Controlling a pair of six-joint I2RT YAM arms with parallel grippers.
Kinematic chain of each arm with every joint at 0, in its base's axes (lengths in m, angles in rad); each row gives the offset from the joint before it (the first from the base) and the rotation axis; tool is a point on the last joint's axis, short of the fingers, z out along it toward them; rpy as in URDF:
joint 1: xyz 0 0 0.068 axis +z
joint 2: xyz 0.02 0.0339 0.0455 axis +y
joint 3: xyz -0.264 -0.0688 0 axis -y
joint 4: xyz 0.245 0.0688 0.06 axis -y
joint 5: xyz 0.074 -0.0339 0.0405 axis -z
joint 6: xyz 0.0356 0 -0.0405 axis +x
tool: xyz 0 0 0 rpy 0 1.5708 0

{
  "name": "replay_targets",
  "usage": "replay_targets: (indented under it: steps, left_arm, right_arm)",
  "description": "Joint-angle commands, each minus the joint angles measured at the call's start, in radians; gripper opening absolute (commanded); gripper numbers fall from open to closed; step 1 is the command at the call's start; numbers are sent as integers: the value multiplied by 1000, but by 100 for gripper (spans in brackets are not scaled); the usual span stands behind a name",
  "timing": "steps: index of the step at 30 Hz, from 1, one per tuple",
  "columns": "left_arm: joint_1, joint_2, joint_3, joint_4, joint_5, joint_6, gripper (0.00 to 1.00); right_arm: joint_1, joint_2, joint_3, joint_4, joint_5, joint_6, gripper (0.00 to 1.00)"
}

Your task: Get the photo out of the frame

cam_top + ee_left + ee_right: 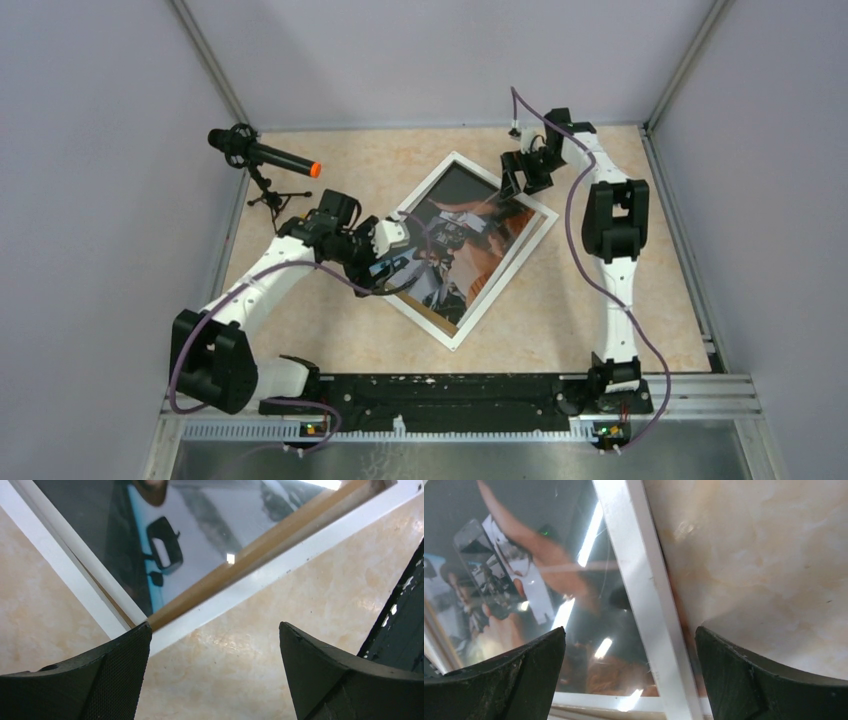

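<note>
With left gripper (215, 630) and right gripper (631, 632) spread and empty, steady the frame (642, 580) at 9 o'clock; pinch the photo (490, 235) edge near 1 o'clock, peeling flat.

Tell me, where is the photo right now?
Top view: the photo lies in the white frame at the centre, between the left arm and the right arm.

Frame (454, 340) lies diag. at table (560, 320) ctr w/ photo (470, 225) on it, L gripper (445, 238) over its left half, R gripper (515, 182) at far-right edge, mic (265, 155) far left.
</note>
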Motion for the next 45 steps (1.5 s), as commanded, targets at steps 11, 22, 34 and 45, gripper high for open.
replay_targets:
  steps: [11,22,34,45]
  left_arm:
    - [4,-23,-154,51,-81,89,99]
    - [48,108,-200,176,-143,135,96]
    - [54,327,-30,277,-139,180,95]
    - [113,287,78,154,-71,217,97]
  right_arm:
    - [-22,-143,-392,25,-15,-91,99]
    - [-108,-294,-705,-23,-43,-167,97]
    - [-109,-397,-913,-68,-31,-258,88]
    - [-163,-444,-938,-64,-6,-241,91]
